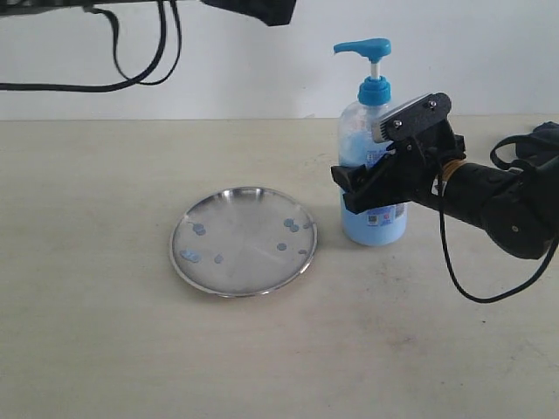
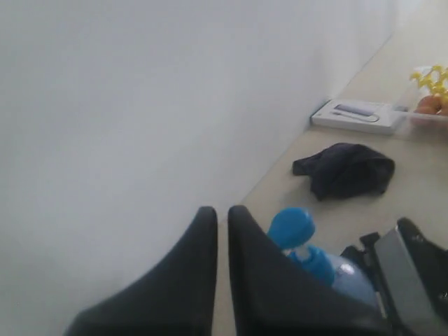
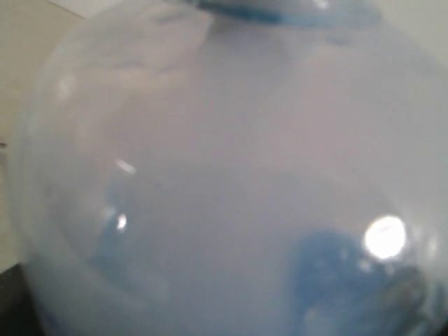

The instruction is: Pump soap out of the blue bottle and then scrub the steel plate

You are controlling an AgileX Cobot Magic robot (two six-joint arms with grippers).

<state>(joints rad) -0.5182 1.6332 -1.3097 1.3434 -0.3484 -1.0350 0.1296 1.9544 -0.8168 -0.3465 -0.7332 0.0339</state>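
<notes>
Nearest on the table (image 1: pixel 105 349) lies the steel plate (image 1: pixel 240 218), flat, already dotted with bluish drops of soap (image 1: pixel 289 223). Just beside it on the right stands the blue bottle (image 1: pixel 358 131), upright, long axis vertical, pump head (image 1: pixel 365 48) on top with its spout toward the plate. The right gripper (image 1: pixel 354 190) reaches in from the right with jaws straddling the bottle's mid-body, seemingly clamped on it; the bottle fills its wrist view. The left gripper (image 2: pixel 222 210) hangs high, fingers pinched to a thin slit and empty, the pump head just beyond and below its tips. Judged: the left arm is the free one, and it is drawing back leftward from the head; the right gripper must soon let go of the bottle.
</notes>
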